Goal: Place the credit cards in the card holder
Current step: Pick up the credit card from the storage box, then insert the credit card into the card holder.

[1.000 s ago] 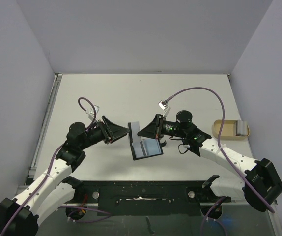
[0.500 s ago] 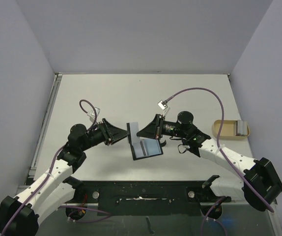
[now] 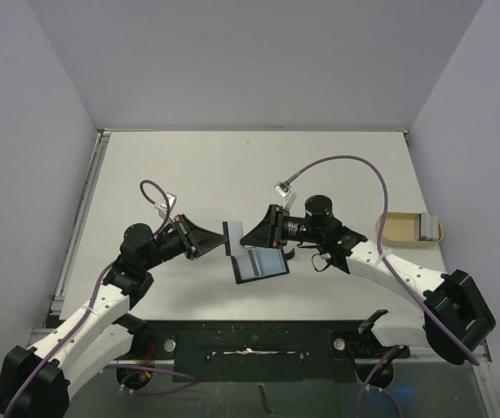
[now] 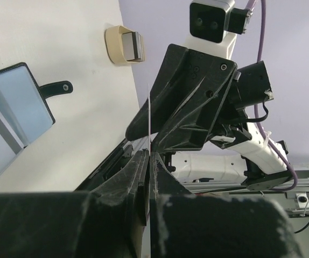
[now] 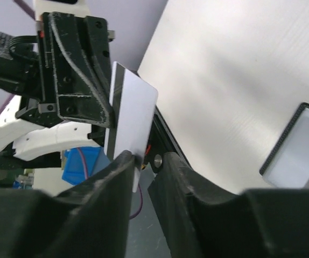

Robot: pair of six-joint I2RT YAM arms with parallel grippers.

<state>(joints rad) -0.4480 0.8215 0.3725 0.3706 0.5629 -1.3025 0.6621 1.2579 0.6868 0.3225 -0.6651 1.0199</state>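
Left fingers [image 4: 134, 180] pinched shut on credit card [image 3: 233, 233], upright in air near card holder [image 3: 263, 264] left end. Right fingers [image 5: 114, 177] parted around it. Back right off straight, then lower card edge-on into card holder.

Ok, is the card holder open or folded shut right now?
Open. The card holder lies spread flat, its grey-blue inside facing up, as the left wrist view also shows.

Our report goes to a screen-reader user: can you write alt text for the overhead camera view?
The left gripper is shut on a pale credit card above the table, the right gripper open close beside it. The black card holder lies open on the table nearby, and a tan tray sits off to the right.
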